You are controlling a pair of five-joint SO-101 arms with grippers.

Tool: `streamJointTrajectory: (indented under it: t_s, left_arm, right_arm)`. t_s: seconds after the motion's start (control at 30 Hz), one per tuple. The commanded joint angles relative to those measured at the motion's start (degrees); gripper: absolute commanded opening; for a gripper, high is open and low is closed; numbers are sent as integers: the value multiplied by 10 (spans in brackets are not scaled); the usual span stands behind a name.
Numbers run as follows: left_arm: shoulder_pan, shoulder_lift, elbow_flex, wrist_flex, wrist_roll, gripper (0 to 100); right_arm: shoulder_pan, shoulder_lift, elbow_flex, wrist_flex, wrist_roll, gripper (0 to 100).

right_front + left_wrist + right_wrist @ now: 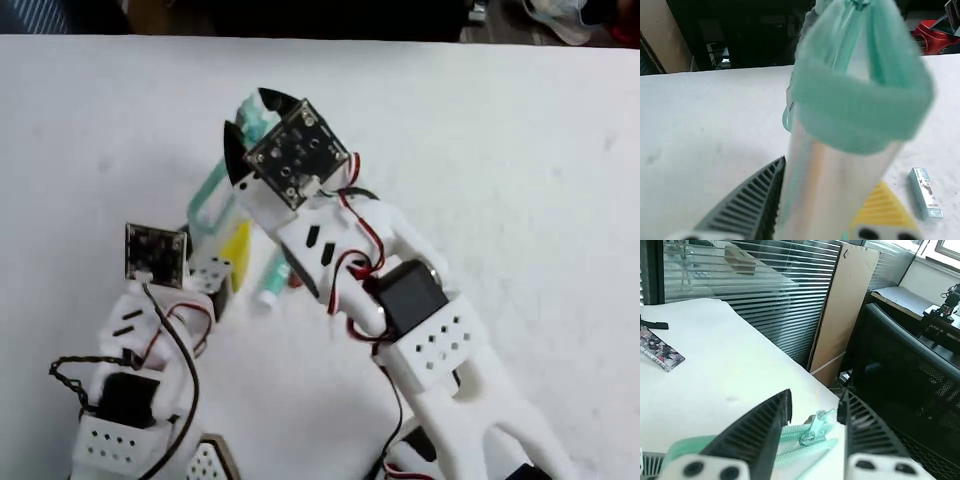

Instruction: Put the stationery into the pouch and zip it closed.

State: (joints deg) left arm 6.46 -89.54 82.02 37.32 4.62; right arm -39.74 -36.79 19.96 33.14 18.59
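Ribbed grey plastic and a ribbed yellow wedge, the jaws of the left gripper [832,172], are clamped on the pouch [840,165]. It has a glossy clear body, a soft teal fabric band and a blurred zip at its far end. Near the yellow jaw a small boxed stationery piece [925,193] lies on the matte white table [700,125], with a dark room beyond.

Right wrist view: the right gripper [815,397] has black pointed jaws parted, gripping nothing. The teal zip pull [815,429] lies just past the gap. Slatted blinds [740,285], a leaning board [840,310] and a mesh chair [900,385] stand behind.

High view: the right arm [400,290] covers part of the pouch, whose contents cannot be made out.
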Motion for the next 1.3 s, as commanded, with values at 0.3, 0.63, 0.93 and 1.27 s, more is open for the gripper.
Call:
streamJointTrajectory:
  t_s: [0.3, 0.63, 0.93, 1.27]
  left_arm:
    - [-5, -7, -25, 4, -3, 199]
    - [-3, -7, -26, 4, -3, 199]
    - [-2, -7, -26, 4, -2, 199]
    - [-5, -7, -26, 4, -3, 199]
  right_arm:
    - [73, -4, 8, 15, 8, 141]
    - [156, 1, 171, -6, 4, 141]
    - [169, 2, 316, -182, -48, 94]
    - [189, 50, 287, -167, -49, 57]
